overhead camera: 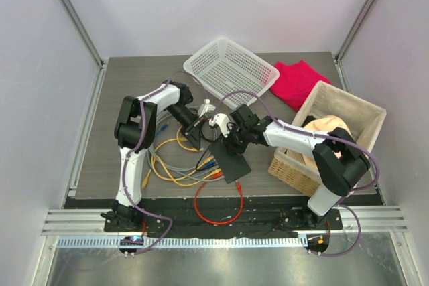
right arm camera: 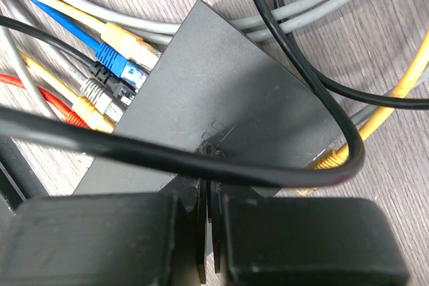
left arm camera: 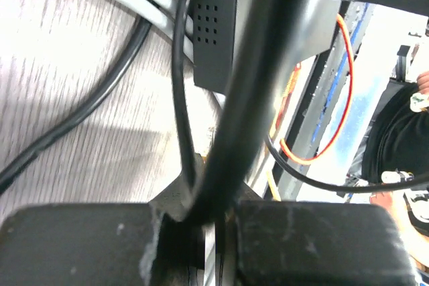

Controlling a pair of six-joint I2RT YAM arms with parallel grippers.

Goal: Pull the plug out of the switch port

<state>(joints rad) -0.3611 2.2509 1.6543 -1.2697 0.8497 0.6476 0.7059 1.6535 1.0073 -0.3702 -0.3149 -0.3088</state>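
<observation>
A black cable (left arm camera: 268, 65) is clamped in the left tool (left arm camera: 214, 222). The switch (right arm camera: 228, 98), crossed by a black lead (right arm camera: 167, 159), is overhung by the closed right tool (right arm camera: 209, 209).

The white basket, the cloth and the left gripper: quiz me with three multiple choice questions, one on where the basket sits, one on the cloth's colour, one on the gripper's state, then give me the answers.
1. Where is the white basket relative to the switch?
A. on top of it
B. beyond it, toward the far side
C. in front of it, at the near edge

2. What colour is the cloth beside the basket?
A. blue
B. green
C. red

3. What state is the left gripper in?
A. shut on a black cable
B. wide open
C. holding the cloth

Answers:
1. B, the top view shows the basket farther back than the switch.
2. C, the cloth is plainly red.
3. A, the left wrist view shows the cable running in between the closed fingers.
</observation>
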